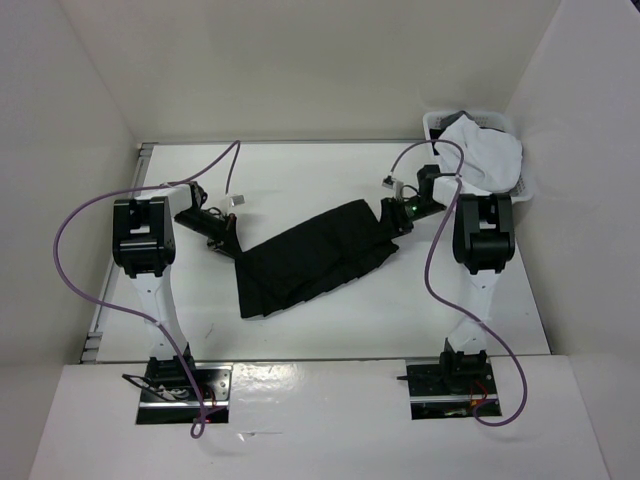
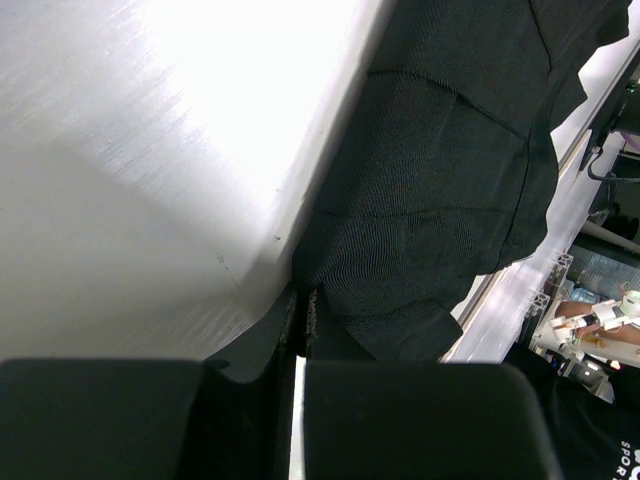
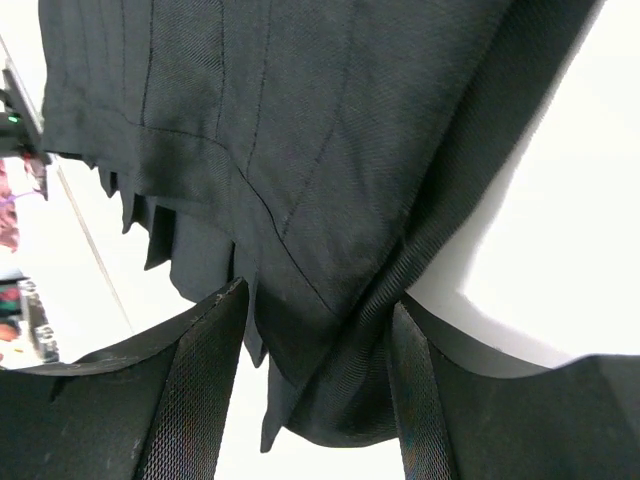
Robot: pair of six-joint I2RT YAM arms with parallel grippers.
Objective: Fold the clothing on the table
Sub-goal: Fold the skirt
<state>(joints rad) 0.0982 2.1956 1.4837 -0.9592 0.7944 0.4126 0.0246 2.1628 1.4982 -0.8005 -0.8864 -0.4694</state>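
Observation:
The clothing [image 1: 310, 258], a black pleated skirt, lies aslant across the middle of the white table [image 1: 300, 170]. My left gripper [image 1: 225, 235] is at its upper left corner. In the left wrist view that gripper [image 2: 302, 292] is shut, with the skirt [image 2: 440, 180] starting right at its tips. My right gripper [image 1: 392, 215] is at the skirt's upper right end. In the right wrist view the right gripper [image 3: 319, 295] is open, its fingers on either side of a bunched corner of the skirt [image 3: 280, 130], and the right-hand finger touches the fabric.
A small white basket [image 1: 435, 122] stands at the table's back right corner with a white garment [image 1: 485, 150] heaped in it. Purple cables loop from both arms. White walls enclose the table on three sides.

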